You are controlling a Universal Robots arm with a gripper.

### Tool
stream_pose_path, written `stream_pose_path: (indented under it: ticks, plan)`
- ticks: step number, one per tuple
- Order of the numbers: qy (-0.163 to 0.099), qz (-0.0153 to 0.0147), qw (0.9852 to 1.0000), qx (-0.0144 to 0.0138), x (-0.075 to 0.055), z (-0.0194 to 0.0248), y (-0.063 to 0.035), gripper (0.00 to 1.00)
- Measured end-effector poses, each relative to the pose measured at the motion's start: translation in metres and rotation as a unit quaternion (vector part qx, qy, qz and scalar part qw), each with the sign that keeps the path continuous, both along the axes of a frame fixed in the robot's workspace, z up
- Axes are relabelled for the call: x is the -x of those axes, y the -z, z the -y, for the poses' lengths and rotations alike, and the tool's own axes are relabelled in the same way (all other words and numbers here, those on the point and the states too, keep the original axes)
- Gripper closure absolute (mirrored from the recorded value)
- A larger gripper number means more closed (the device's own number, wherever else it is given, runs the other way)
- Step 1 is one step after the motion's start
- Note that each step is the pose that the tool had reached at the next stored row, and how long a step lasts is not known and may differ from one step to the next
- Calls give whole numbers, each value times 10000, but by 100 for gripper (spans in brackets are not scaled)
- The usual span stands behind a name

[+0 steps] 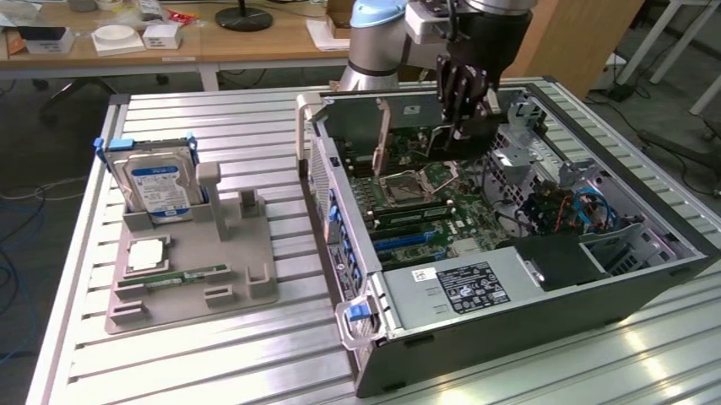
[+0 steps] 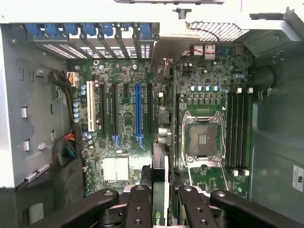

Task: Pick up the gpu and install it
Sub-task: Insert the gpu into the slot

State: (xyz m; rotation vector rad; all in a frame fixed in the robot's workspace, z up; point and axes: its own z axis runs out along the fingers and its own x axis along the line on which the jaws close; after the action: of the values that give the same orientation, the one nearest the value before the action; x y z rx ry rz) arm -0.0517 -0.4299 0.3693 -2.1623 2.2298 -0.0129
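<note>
Slatted alu tabletop (image 1: 225, 371) carries an open PC case (image 1: 507, 337) lying on its side, on the exterior view's right. UR arm (image 1: 377, 42) comes down from upper centre of the frame into the case, over the motherboard (image 1: 451, 211).

Grey parts holder (image 1: 181, 295) sits on the exterior view's left, well apart from the case. A hard drive (image 1: 158, 190) w/ blue-white label stands upright at its back. A CPU chip (image 1: 147, 253) lies flat in front of the drive, and a green memory stick (image 1: 186, 277) is nearer the holder's front.

The gpu (image 1: 475, 139) is off the holder, clamped edge-on between the fingers (image 1: 457, 84), hanging just above the board near the CPU socket (image 1: 411, 181).

Wrist view: fingers (image 2: 137, 204) closed on both sides of the gpu (image 2: 160, 171). The card's edge sits between the blue PCIe slot (image 2: 138, 111) and the socket (image 2: 203, 137), not seated in any slot.
</note>
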Motion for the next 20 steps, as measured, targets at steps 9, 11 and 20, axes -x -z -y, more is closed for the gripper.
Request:
stream_pose_path:
  ticks: [9,11,20]
  plan:
    - [2,0,10000,6,22,2,71,74]
    - [3,0,10000,6,29,5,90,74]
    - [2,0,10000,10,86,51,133,74]
